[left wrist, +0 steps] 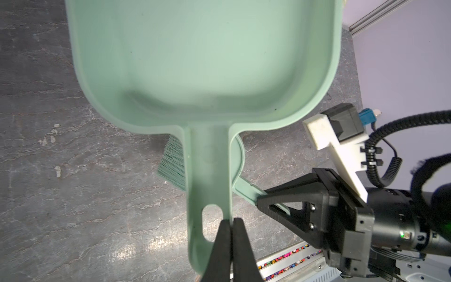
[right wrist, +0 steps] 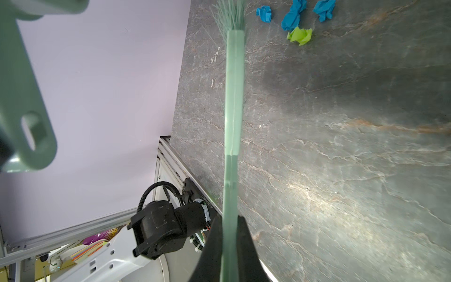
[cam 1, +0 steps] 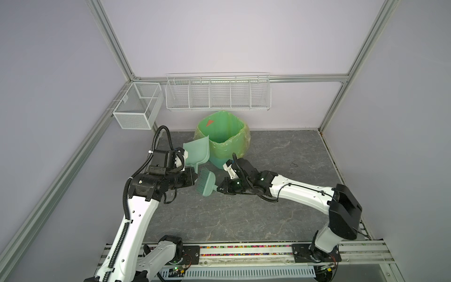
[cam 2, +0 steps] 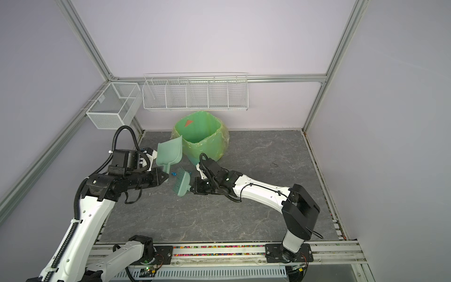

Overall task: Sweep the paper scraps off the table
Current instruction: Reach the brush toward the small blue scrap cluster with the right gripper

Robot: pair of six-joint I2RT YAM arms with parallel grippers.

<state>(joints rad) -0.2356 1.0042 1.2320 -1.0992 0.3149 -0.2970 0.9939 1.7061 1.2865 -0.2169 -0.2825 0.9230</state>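
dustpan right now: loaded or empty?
Empty. The left wrist view shows the dustpan bare inside. In the right wrist view, blue and green paper scraps lie on the table near the brush.

Open bench (cam 1: 280, 151) stretches right and near me; the bin (cam 1: 223, 129) blocks the back, the dustpan (cam 1: 197, 151) crowds beside it.

no legible txt, no readable nos.
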